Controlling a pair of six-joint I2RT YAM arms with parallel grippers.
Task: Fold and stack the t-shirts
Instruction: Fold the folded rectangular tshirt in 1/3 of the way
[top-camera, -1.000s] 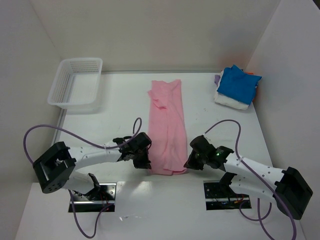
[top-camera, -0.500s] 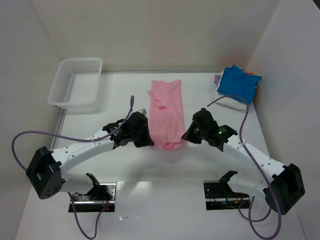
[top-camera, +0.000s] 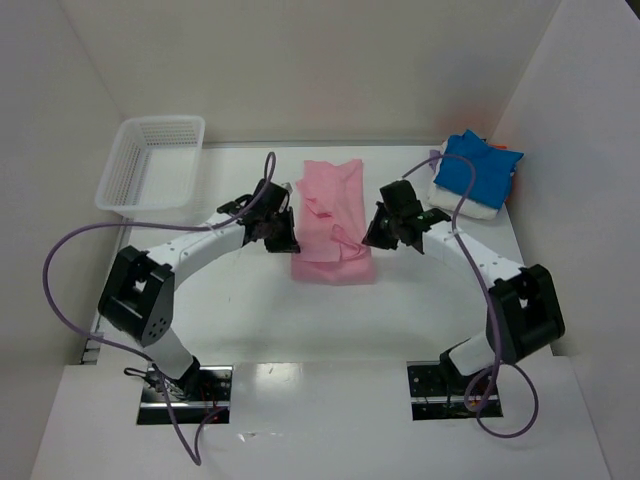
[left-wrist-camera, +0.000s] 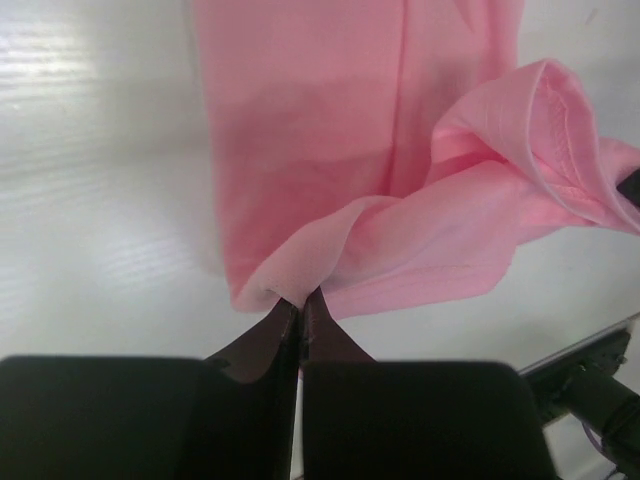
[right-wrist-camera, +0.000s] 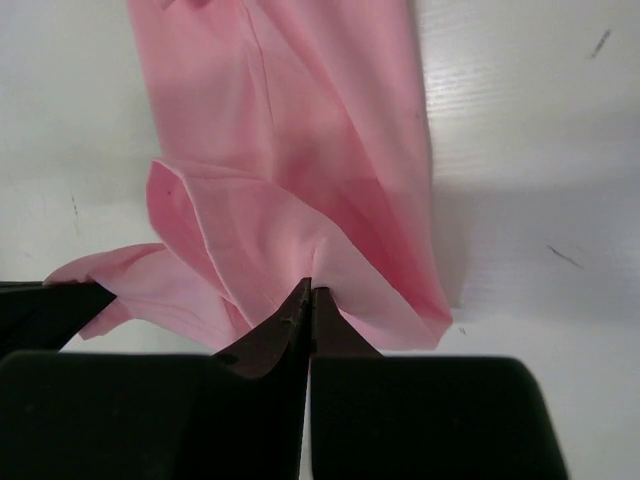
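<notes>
Now, both tools first. My left gripper (left-wrist-camera: 300, 300) is pressed together, its two black fingers pinching one edge of the light pink t-shirt (left-wrist-camera: 330, 130) right at the tips. Cloth bunches up out of the pinch and runs on ahead of the fingers as a flat strip on the white table (left-wrist-camera: 90, 200). Just right of the tips, a hemmed fold of the same shirt stands up in a loose loop.

My right gripper (right-wrist-camera: 308, 290) is likewise pressed together, pinching the opposite edge of the pink shirt at its tips. A raised fold sits just left of them, and the flat strip lies ahead.

From the top view, the two grippers flank the shirt, left one on its left edge, right one on its right. The held part sags between them, doubled over the part lying on the table. The far end lies flat beyond both tools, towards the back wall.

Further out, beyond and to the right of my right gripper, a bright blue t-shirt (top-camera: 478, 168) rests on a white t-shirt (top-camera: 462, 203). A bit of lavender t-shirt (top-camera: 435, 158) shows at that pile's far left side.

Off to the left of my left gripper, well apart, a white mesh basket (top-camera: 160, 122) sits in the far corner.
</notes>
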